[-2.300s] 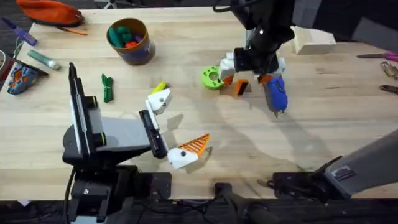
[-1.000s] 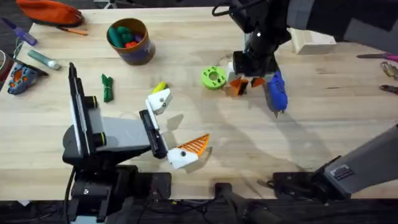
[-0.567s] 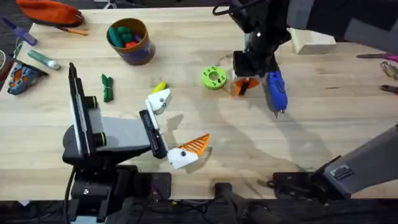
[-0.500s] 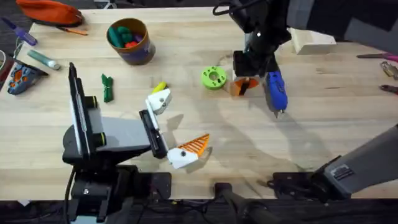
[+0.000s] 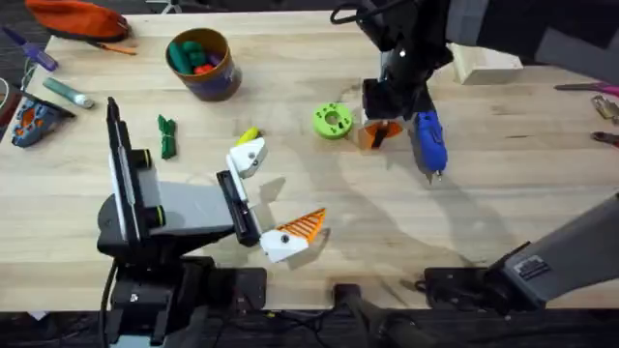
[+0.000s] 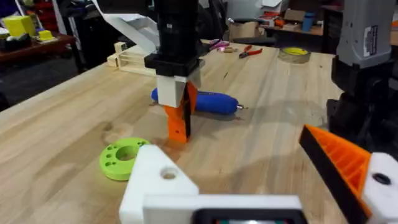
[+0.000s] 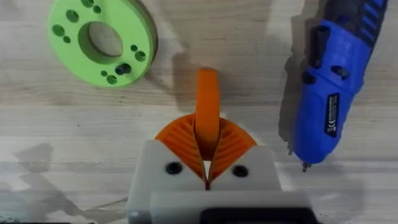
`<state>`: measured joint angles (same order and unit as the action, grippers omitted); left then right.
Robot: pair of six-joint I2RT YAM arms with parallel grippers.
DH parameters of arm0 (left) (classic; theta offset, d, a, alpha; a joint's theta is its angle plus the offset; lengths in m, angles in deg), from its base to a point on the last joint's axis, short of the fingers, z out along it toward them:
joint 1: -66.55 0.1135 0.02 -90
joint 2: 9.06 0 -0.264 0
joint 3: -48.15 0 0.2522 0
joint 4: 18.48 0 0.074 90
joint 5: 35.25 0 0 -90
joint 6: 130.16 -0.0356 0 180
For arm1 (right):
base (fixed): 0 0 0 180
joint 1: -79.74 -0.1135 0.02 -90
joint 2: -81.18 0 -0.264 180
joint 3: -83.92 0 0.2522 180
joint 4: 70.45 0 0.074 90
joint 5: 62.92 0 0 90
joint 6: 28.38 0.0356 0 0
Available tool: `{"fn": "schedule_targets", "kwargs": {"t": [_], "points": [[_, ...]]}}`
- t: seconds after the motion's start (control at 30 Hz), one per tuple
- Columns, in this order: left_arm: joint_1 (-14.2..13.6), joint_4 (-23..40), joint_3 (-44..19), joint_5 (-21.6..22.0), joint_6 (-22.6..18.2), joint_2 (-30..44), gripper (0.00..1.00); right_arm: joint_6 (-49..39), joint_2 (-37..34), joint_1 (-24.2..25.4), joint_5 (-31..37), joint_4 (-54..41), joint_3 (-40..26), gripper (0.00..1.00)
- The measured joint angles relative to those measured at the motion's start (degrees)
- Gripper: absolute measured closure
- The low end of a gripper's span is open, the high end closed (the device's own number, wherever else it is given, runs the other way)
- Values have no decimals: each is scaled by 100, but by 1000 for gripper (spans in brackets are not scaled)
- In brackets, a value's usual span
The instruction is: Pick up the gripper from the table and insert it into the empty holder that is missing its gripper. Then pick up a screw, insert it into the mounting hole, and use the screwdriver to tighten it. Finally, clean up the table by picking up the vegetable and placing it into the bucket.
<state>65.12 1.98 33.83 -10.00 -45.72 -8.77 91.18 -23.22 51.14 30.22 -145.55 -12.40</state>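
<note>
Holder first, nearest you: the white angular printed holder (image 5: 250, 155) on the left gripper (image 5: 271, 193) sits empty on the near side of the flat bright-green round disc (image 5: 331, 121). That gripper's two mounts are spread wide, and the other one carries its orange ribbed finger (image 5: 302, 226).

Just beside the disc, on the side away from the holder, stands the loose orange ribbed wedge-shaped gripper (image 7: 207, 99), upright on the pale wooden table (image 5: 503, 193). The change to note is here: about two seconds ago the right gripper (image 7: 207, 146) hung over it with its pads apart, and now it has come down and pressed them together on the wedge's upper end. I judge the pick is made, though you cannot tell whether the lower tip has left the wood.

Beyond it from the disc lies the blue pen-shaped electric screwdriver (image 5: 427, 140), untouched. Well beyond the disc, towards the far left, stands the tan-gold round bucket (image 5: 201, 63).

Your next move is lifting and carrying the wedge past the disc to the holder.
</note>
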Motion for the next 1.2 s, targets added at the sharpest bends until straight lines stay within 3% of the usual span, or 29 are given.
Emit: {"fn": "schedule_targets", "kwargs": {"t": [0.2, 0.5, 0.83, 1.03, 1.2], "points": [[0, 2, 0, 0, 0, 1, 13, -2, 291, 0, 0, -109, -28, 987], [0, 0, 0, 0, 0, 1, 15, 0, 1691, 1, -274, -120, -122, 988], [0, 0, 0, 0, 0, 1, 16, 70, 2788, 20, -645, 123, -67, 988], [0, 1, 0, 0, 0, 0, 14, 179, 3601, 114, -716, 768, 632, 988], [0, 0, 0, 0, 0, 2, 13, 267, 4236, 209, -1113, 1962, 1724, 988]]}}
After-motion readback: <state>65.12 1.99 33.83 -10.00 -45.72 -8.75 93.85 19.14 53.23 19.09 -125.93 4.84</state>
